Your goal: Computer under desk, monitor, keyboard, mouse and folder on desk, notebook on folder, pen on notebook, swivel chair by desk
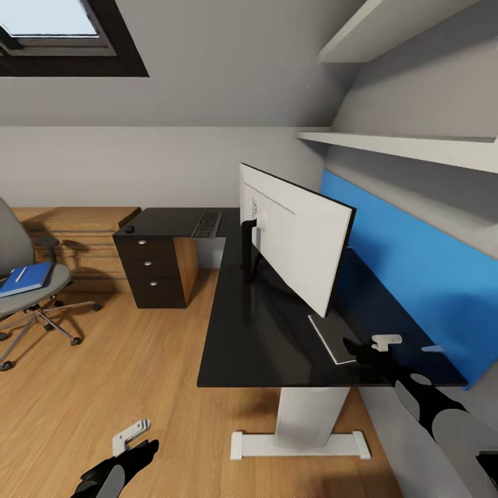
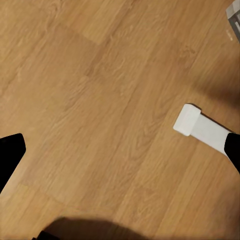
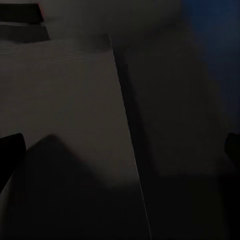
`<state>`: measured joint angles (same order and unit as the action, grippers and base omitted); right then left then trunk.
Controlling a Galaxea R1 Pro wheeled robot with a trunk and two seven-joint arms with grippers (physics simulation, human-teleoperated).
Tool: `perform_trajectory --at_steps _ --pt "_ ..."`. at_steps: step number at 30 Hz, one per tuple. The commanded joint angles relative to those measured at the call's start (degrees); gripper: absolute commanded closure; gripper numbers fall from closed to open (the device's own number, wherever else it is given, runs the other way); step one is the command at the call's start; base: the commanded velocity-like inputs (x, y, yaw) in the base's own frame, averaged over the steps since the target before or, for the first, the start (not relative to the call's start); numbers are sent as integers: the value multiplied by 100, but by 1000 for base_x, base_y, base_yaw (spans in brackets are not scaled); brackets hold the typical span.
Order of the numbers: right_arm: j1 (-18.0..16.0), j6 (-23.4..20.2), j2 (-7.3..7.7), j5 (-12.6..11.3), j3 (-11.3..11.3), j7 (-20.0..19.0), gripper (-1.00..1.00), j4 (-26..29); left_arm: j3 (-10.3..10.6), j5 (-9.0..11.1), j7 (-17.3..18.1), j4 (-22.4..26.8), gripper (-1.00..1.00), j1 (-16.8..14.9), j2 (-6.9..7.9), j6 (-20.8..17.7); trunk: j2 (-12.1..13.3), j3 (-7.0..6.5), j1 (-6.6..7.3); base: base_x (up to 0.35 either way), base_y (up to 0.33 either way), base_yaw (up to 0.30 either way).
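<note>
one glossy desk (image 1: 235, 332) — attic bedroom (image 1: 207, 76)

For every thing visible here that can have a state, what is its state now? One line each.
Wide white-backed monitor: upright on the glossy black desk.
Slim dark keyboard: flat on the desk's far wing.
Small black mouse: on the desk corner above the drawers.
Bright blue folder: lying on the grey swivel chair seat.
Three desk drawers: closed.
Left end effector: open, over the floor.
Right end effector: open, over the desk.

The monitor (image 1: 297, 238) stands on the desk (image 1: 235, 332), the keyboard (image 1: 206, 225) and mouse (image 1: 128, 229) lie on its far wing, and the folder (image 1: 26, 278) rests on the swivel chair (image 1: 28, 277) to the left
</note>
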<state>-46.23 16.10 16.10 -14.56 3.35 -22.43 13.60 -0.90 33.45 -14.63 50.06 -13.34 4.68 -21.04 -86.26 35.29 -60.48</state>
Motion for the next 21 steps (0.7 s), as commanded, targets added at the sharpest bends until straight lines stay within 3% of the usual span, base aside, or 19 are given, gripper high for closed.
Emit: perform_trajectory --at_steps 1,14,21 --pt "0 16 6 -20 123 -16 -100 -33 2 60 -40 12 -100 -2 1 -23 -3 7 0 -4 0 0" --pt "0 16 7 -20 121 -16 -100 -33 2 57 -40 12 -100 -2 -2 -23 -3 7 0 -190 0 0" --pt "0 16 7 -20 122 -16 -100 -33 2 57 -40 12 -100 -2 -2 -23 -3 7 0 -54 0 0"
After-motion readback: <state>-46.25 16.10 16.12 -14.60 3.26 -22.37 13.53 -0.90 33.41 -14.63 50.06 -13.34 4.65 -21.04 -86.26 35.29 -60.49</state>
